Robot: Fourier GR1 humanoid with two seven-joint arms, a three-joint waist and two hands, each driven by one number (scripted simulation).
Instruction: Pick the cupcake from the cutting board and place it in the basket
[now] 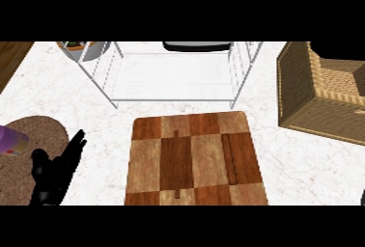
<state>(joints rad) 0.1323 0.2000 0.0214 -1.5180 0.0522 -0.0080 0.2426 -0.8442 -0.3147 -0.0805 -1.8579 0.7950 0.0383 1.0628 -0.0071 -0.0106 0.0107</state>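
Head view: left hand [55, 169] low at the left edge, fingers straight and tilted up-right, released, nothing in it, tips near the cutting board [194, 159] without touching. Right hand out of view. Cutting board centered on the white marble counter [57, 91], top bare; no cupcake to be seen anywhere. Wicker basket [314, 96] at the right, tilted, well apart from the hand. Clear wire rack [175, 72] just beyond the board. Brown round mat [32, 132] under the hand's side, purple object [10, 141] on it.

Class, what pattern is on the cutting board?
Light and dark brown wooden checks, on the cutting board, head view.
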